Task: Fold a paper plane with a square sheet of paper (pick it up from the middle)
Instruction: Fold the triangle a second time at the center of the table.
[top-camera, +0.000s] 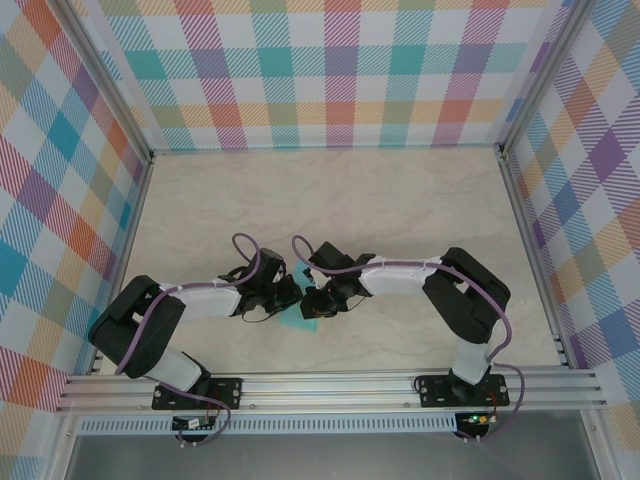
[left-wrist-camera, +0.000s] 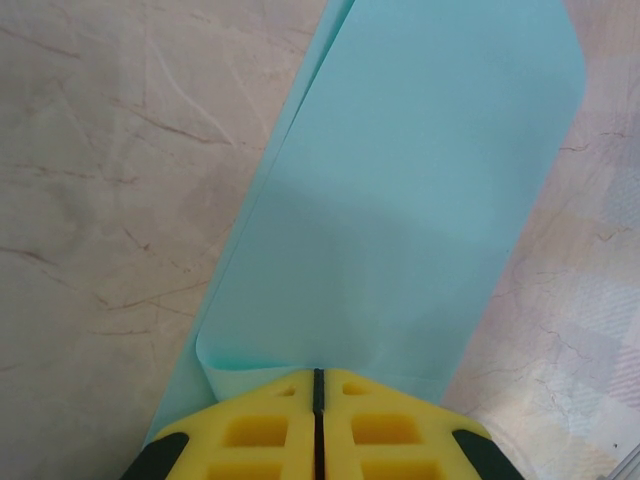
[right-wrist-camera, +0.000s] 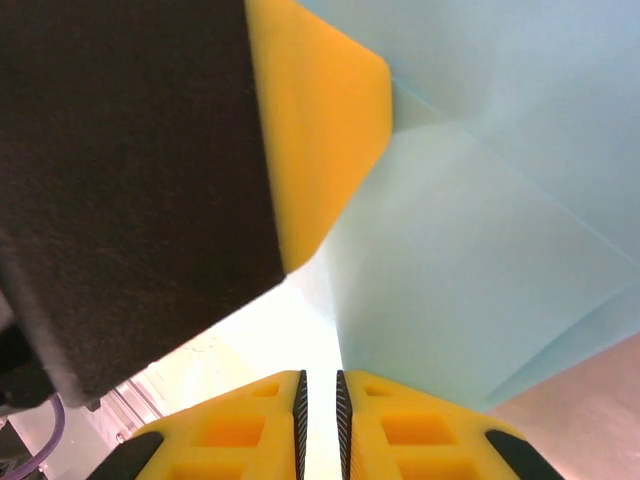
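Left fingers (left-wrist-camera: 250, 435) pinch the folded thin turquoise-teal paper sheet (left-wrist-camera: 400, 200) over the marbled beige counter (left-wrist-camera: 100, 200); right fingers (right-wrist-camera: 410, 435), partly open, hold nothing beside its edge.

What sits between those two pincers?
The square sheet of paper, partly folded, lies between the left pincer and the right pincer; the top view shows it, both wrist views up close.

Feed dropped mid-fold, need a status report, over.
Left pincer shut on sheet, folded edge clamped. Right pincer partly open at sheet edge, gripping nothing. Sheet doubled over, no plane shape yet. Left finger crowding right pincer.
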